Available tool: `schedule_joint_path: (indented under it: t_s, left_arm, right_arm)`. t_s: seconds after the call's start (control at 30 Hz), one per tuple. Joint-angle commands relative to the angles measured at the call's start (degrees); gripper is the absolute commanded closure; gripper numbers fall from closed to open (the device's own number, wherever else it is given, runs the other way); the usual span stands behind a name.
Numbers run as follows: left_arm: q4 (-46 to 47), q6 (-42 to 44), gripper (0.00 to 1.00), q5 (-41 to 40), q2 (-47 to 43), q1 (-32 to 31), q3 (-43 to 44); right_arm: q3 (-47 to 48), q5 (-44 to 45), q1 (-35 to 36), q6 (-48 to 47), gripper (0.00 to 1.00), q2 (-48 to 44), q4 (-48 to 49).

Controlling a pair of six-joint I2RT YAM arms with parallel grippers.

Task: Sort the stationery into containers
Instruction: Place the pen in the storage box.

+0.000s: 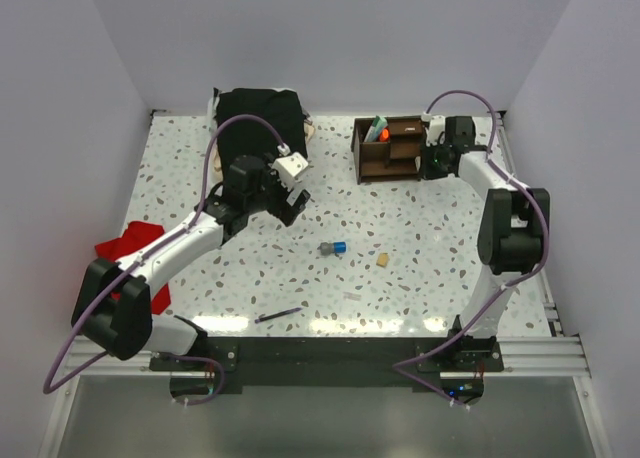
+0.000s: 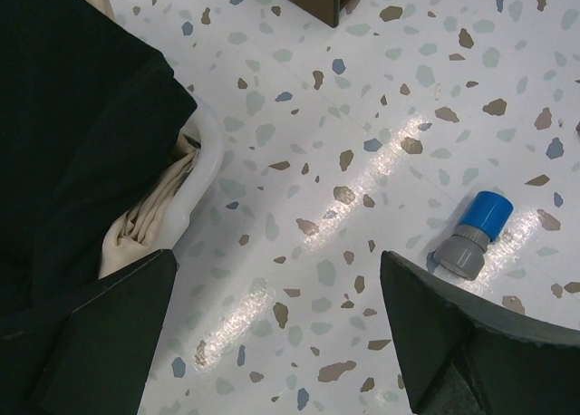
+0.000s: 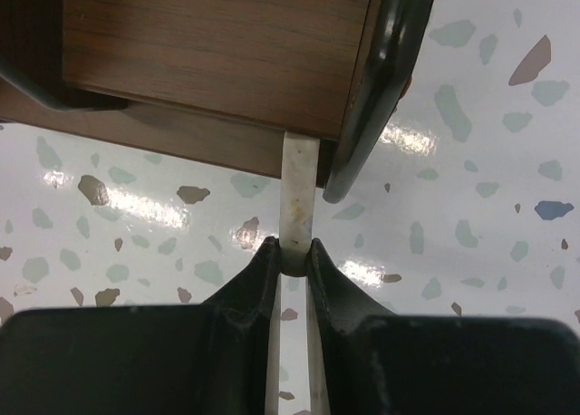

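Note:
The dark brown wooden organiser (image 1: 388,148) stands at the back right, with an orange-capped marker and a pale green pen (image 1: 376,130) upright in its left compartment. My right gripper (image 1: 432,160) is at its right side, shut on a white eraser (image 3: 297,197) whose far end reaches the organiser's wall (image 3: 217,43); the fingers (image 3: 263,270) pinch it. My left gripper (image 1: 290,196) is open and empty above the table. The blue-grey sharpener (image 1: 333,248) lies just outside its right finger in the left wrist view (image 2: 473,234). A tan eraser (image 1: 382,260) and a black pen (image 1: 278,316) lie loose.
A black cloth (image 1: 260,118) covers a white tray with beige fabric (image 2: 195,179) at the back left, close to my left gripper. A red cloth (image 1: 125,243) lies at the left edge. A dark curved piece (image 3: 390,80) sits by the organiser's corner.

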Motion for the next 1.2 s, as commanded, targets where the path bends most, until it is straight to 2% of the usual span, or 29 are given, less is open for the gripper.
schedule_joint_path:
  t_s: [0.0,1.03,1.17]
  left_arm:
    - [3.0,0.0,0.00,-0.4,0.5,0.2,2.3]
    - [3.0,-0.4,0.00,0.6,1.2,0.2,2.4]
    - [3.0,-0.5,0.00,0.6,1.3,0.2,2.4]
  right_arm:
    - [4.0,0.6,0.3,1.1,1.00,1.5,2.0]
    - [7.5,3.9,2.6,1.9,1.00,5.3,3.2]
    - [7.7,5.0,2.9,2.1,0.93,5.4,3.3]
